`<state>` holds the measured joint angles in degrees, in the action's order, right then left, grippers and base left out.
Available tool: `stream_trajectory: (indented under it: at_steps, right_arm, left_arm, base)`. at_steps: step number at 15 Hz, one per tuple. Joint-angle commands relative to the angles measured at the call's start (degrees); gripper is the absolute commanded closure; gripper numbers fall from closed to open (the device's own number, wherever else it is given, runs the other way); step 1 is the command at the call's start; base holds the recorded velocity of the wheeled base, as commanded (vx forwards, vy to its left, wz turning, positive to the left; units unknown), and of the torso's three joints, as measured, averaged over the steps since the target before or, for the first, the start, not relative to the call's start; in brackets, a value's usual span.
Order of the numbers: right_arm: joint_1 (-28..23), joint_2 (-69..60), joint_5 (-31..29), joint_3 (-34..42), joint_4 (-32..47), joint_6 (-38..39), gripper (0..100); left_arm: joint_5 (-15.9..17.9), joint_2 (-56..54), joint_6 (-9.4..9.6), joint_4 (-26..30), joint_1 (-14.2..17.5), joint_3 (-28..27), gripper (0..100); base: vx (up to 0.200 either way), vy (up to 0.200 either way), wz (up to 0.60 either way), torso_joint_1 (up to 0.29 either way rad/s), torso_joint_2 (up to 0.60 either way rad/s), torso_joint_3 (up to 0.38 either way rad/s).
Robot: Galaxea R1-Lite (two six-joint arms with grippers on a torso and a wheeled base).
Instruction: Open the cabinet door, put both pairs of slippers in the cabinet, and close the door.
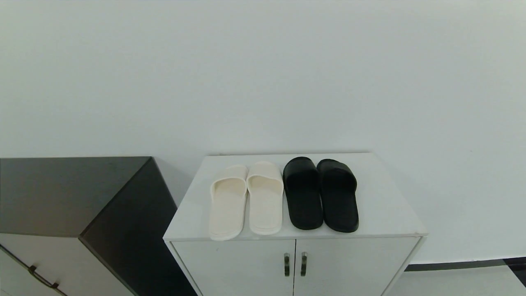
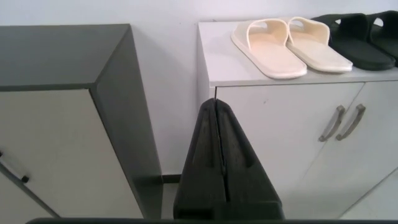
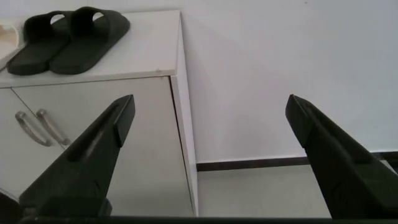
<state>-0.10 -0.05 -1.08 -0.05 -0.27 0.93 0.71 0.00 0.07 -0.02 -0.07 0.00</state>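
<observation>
Grippers empty: left closed, right spread.

White cabinet top: cream slippers & black slippers side by side mid-top, heels at front edge, pairs nearly touching, no room betw. them. Bare strips along left, right & back edges. Wall right behind back edge. Dark cabinet near left side, narrow gap. Doors shut, handles at centre seam, free to reach. Open floor off right side.
</observation>
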Motion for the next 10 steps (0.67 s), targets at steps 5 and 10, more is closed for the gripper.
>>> stream_trajectory:
  at_steps: [5,10]
  right_arm:
    - [3.44,34.94,12.51,-24.38,0.71,2.33,0]
    - [29.01,70.01,-1.64,-27.37,-25.57,12.96,0]
  left_arm:
    - [0.17,0.09,1.42,-0.06,-0.01,0.00,100]
    - [1.49,0.09,3.00,0.02,-0.01,0.00,100]
  base:
    - [0.000,0.000,0.00,0.000,0.00,0.000]
    - [0.000,0.000,0.00,0.000,0.00,0.000]
